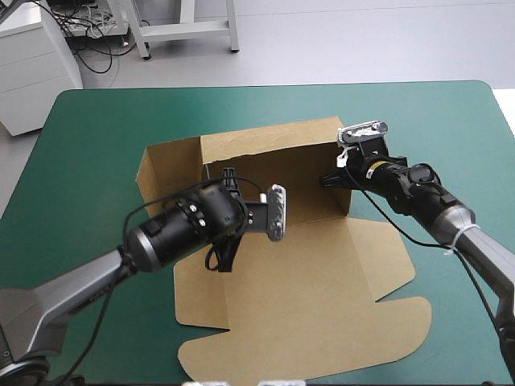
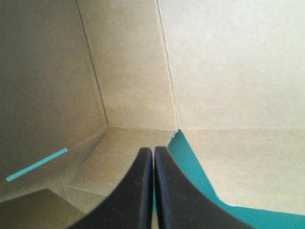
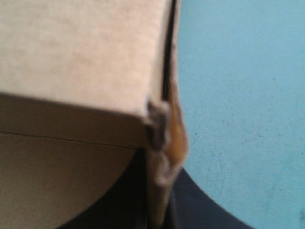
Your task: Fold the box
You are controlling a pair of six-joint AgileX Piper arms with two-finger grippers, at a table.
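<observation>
Right claw (image 1: 335, 178) astride box (image 1: 265, 153) wall edge

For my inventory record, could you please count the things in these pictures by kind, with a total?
Brown box: 1
Black grippers: 2 (left gripper, jaws shut; right gripper, jaws shut on the box wall)
Teal-green table: 1
Total: 4

A table (image 1: 96, 137) with a teal-green cover carries one brown box (image 1: 322, 297) near its middle, far and side walls raised, the lid and flaps lying flat toward the near edge, cover showing on its far, left and right sides
</observation>
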